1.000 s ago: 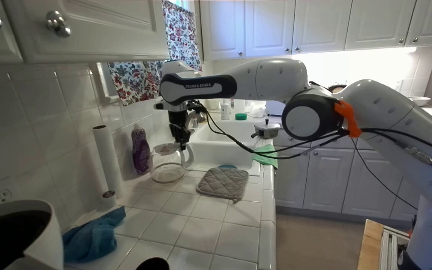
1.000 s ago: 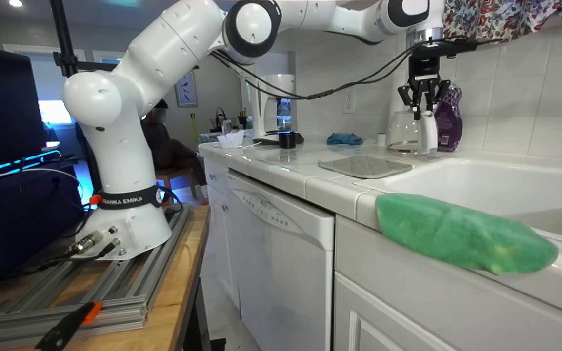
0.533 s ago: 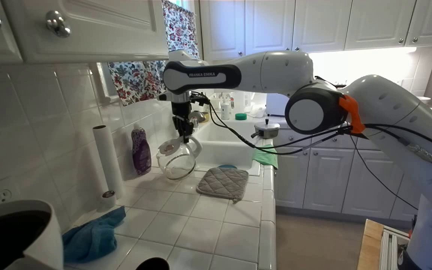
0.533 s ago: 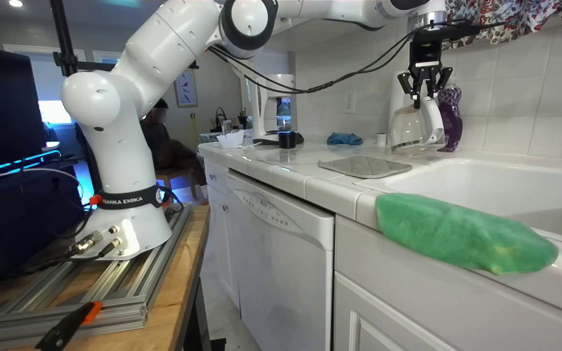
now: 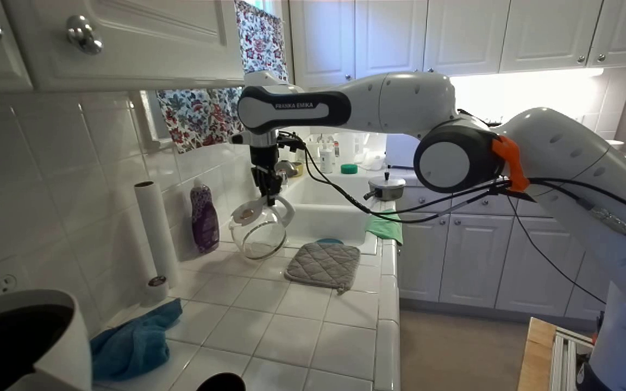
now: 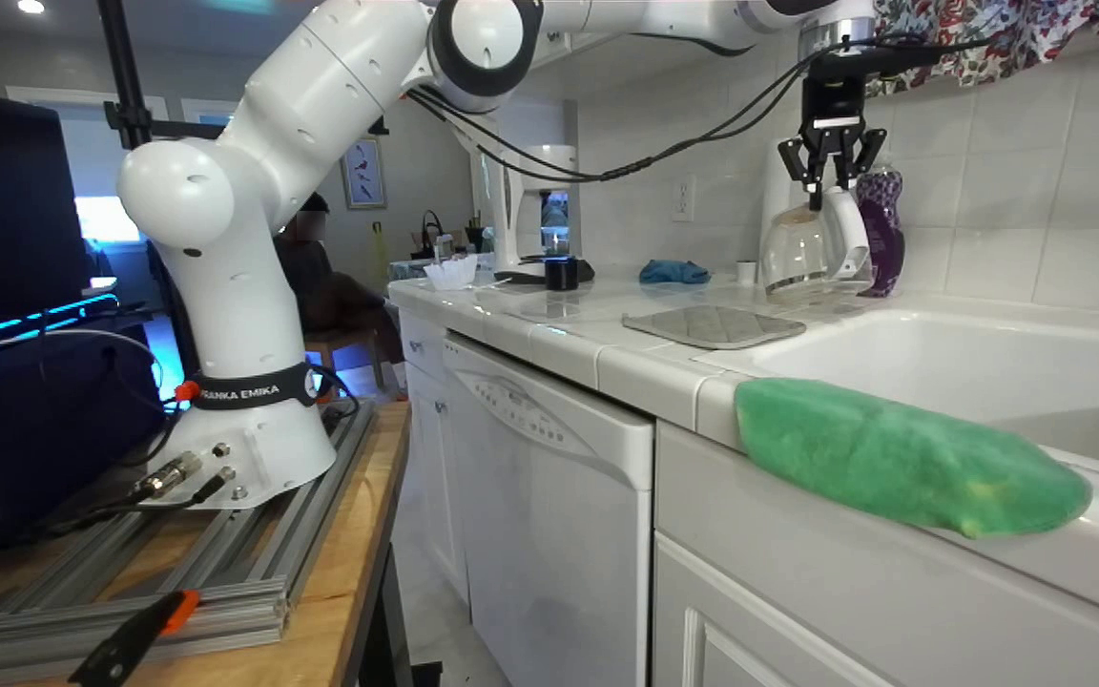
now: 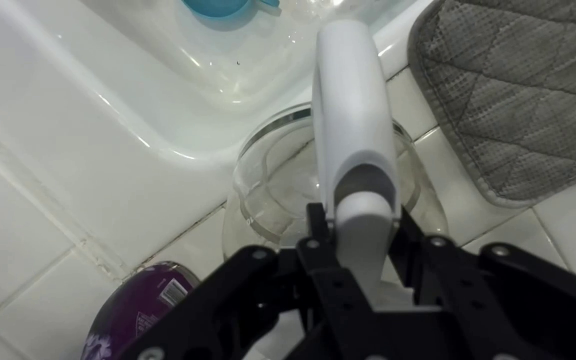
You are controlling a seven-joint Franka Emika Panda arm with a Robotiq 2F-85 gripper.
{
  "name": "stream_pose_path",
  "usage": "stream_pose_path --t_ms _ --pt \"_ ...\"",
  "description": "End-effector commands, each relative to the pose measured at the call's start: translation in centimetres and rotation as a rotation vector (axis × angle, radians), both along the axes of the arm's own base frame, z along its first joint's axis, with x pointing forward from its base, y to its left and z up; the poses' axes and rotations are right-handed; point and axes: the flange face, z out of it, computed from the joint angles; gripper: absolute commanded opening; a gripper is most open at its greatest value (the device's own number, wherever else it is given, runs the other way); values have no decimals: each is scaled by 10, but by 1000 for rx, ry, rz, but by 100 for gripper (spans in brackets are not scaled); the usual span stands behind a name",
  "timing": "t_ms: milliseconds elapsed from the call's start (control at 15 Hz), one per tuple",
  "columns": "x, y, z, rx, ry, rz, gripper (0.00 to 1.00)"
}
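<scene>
My gripper (image 7: 360,220) is shut on the white handle (image 7: 352,95) of a clear glass coffee carafe (image 7: 283,185), one black finger on each side of the handle's top. In both exterior views the carafe (image 5: 261,236) hangs tilted below the gripper (image 6: 828,196), its base swung to one side. It is raised over the tiled counter beside the sink corner; whether its lowest edge clears the tiles is hard to tell. The glass looks empty. Close by stands a purple soap bottle (image 6: 881,229), behind the carafe against the wall. Part of the carafe's lid is hidden under the fingers.
The white sink (image 5: 324,220) adjoins the carafe, with a blue cup (image 7: 218,6) inside it. A grey quilted pot holder (image 5: 324,265) lies on the counter. A paper roll (image 5: 156,233) leans on the wall. A green cloth (image 6: 893,458) drapes over the front edge.
The carafe stood upright on the counter one second ago. It has since risen with the gripper, tilted, and shifted slightly toward the sink. Over the last half second it has hardly moved.
</scene>
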Motion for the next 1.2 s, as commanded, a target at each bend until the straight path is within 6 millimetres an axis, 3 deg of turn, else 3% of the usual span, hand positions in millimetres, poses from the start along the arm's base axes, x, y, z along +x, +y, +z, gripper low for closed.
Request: stream_pose_path --t_ms 0,1133 --pt "0 0 -5 17 18 -1 8" --pt "6 -7 -43 -31 65 -24 8"
